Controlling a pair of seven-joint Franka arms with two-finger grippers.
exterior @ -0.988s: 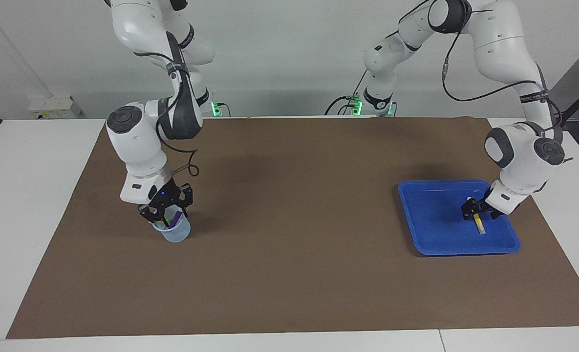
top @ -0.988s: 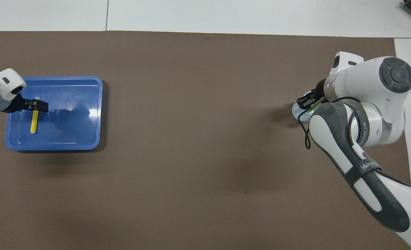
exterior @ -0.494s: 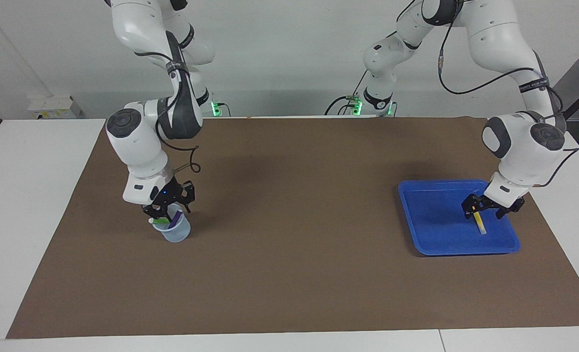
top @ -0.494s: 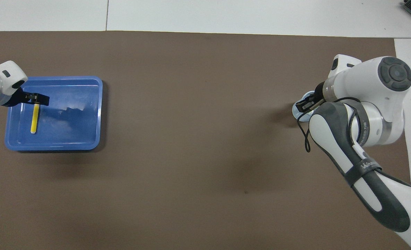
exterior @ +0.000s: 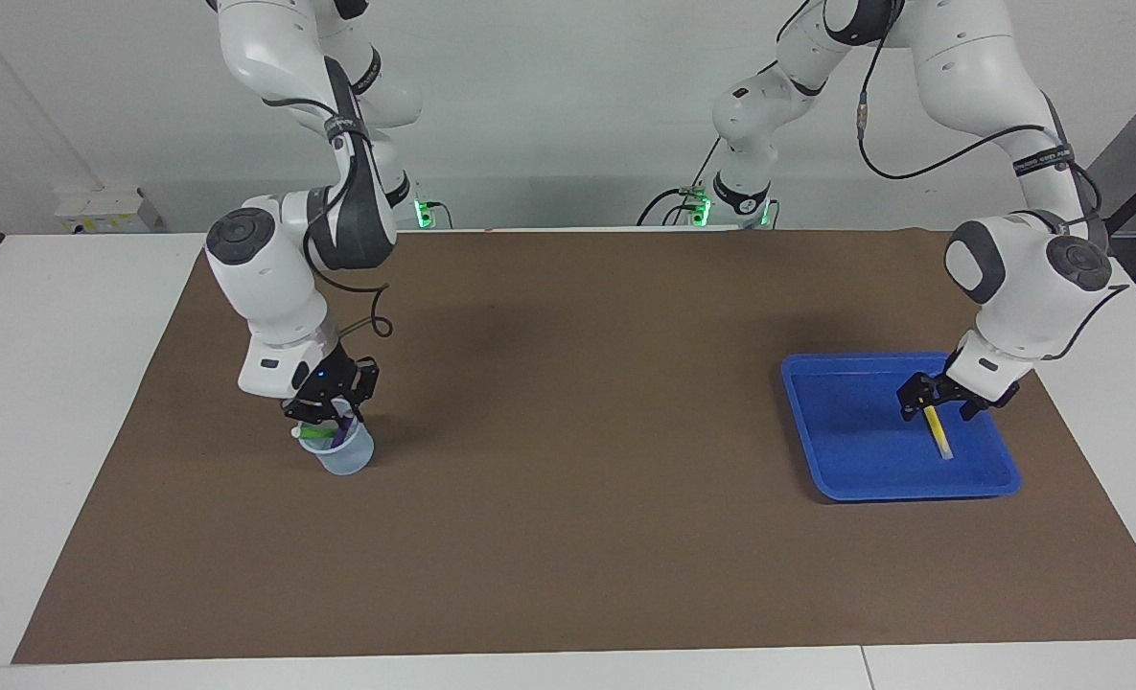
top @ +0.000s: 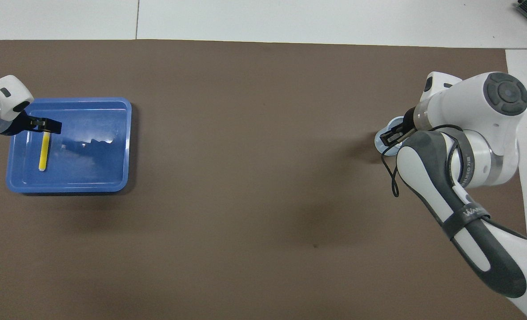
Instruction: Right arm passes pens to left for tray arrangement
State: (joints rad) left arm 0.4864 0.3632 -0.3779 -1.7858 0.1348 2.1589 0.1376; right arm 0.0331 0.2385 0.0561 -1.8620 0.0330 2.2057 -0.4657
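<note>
The blue tray (exterior: 850,450) sits toward the left arm's end of the table, and it also shows in the overhead view (top: 92,166). The yellow pen (exterior: 939,436) lies flat in it (top: 44,153). My left gripper (exterior: 934,404) is open and empty above the pen's end farther from the robots. My right gripper (exterior: 326,414) hangs over the small translucent cup (exterior: 347,460) and is still closing, not yet holding the green pen (exterior: 312,434), which is tilted at the cup's mouth. The purple pen (exterior: 341,431) stands in the cup.
A brown mat (exterior: 568,460) covers the table's middle, with white table (exterior: 59,402) around it. In the overhead view the right arm's wrist covers most of the cup (top: 384,143). A cable loop (exterior: 376,331) hangs by the right wrist.
My left gripper has let go of the yellow pen and risen a little, and the pen stays in the tray. My right gripper has closed further over the cup with the green pen in it.
</note>
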